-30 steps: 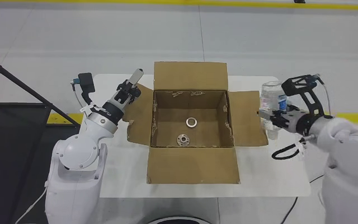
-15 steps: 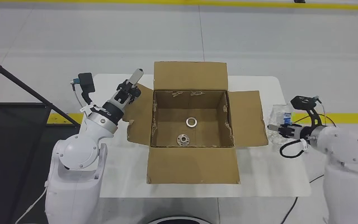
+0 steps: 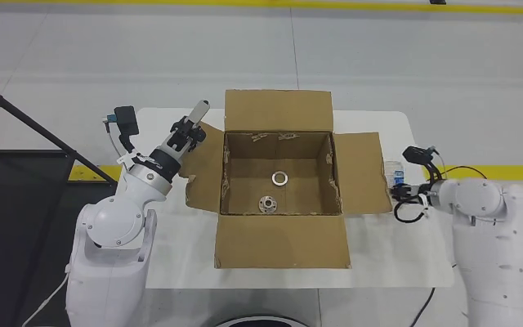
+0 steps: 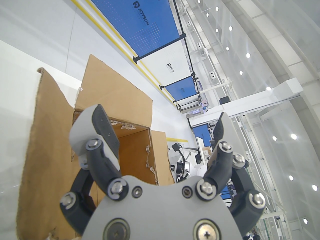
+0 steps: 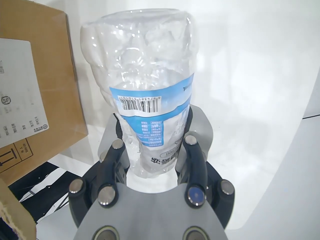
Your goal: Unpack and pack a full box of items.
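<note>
**Change.** The right arm comes down from above the box's right flap to the right edge of the worktop. The bottle comes with it and now sits low, just beside that flap's outer edge. Judgement: this is the unpacking half, and the bottle is about to be set down outside the box. Whether its base already touches the worktop cannot be told. The left arm is unchanged.

**Box**. Cardboard, mid-worktop, with all four flaps folded out. Two small metal parts lie on its floor, so it is nearly unpacked.

**Right gripper**. It is at the worktop's right edge. Its fingers are clamped on the bottle's labelled end.

**Left gripper**. It is raised beside the box's left flap. Its fingers are wide apart and hold nothing.

**Bottle.** Clear crumpled plastic with a blue label, its base pointing away from the wrist. It looks empty, though the crinkled wall hides any small amount inside.

**Ring**. It lies flat near the centre of the box floor.

**Flange**. A round part with a raised hub. It lies near the ring without touching it, on the side toward the robot.
</note>
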Controlling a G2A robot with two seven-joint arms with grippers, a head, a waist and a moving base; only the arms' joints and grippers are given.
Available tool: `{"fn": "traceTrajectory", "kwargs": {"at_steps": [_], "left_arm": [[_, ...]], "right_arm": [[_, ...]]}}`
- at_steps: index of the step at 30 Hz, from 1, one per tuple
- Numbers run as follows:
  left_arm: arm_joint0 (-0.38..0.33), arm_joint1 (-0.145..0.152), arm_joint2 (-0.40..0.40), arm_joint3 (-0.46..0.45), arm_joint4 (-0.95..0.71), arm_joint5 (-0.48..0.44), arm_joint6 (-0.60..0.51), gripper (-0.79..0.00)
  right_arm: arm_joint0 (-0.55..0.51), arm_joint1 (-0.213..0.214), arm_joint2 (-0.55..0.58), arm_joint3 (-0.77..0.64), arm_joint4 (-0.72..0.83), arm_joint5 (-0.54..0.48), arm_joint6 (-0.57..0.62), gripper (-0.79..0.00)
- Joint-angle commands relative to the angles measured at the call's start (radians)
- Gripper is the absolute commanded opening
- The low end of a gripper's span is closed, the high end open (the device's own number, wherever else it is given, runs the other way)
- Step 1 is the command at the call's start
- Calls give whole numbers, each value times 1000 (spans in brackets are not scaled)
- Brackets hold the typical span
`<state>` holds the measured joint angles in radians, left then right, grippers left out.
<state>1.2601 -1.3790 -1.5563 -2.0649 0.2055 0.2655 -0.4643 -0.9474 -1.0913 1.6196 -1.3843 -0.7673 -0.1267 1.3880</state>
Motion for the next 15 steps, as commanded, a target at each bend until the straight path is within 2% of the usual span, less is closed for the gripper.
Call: {"fn": "traceTrajectory", "kwargs": {"at_steps": [1,3,5,8,12,15], "left_arm": [[0,0,0,0,0,0,0,0],[0,0,0,0,0,0,0,0],[0,0,0,0,0,0,0,0],[0,0,0,0,0,0,0,0],[0,0,0,0,0,0,0,0],[0,0,0,0,0,0,0,0]], "right_arm": [[11,1,-17,21,-2,2,3,-785],[24,2,-35,40,-12,9,4,-776],[34,2,-49,55,-10,11,-2,-665],[42,5,-62,73,-4,10,-9,-622],[50,9,-74,86,-2,13,-8,-474],[52,12,-77,88,3,13,-10,-397]]}}
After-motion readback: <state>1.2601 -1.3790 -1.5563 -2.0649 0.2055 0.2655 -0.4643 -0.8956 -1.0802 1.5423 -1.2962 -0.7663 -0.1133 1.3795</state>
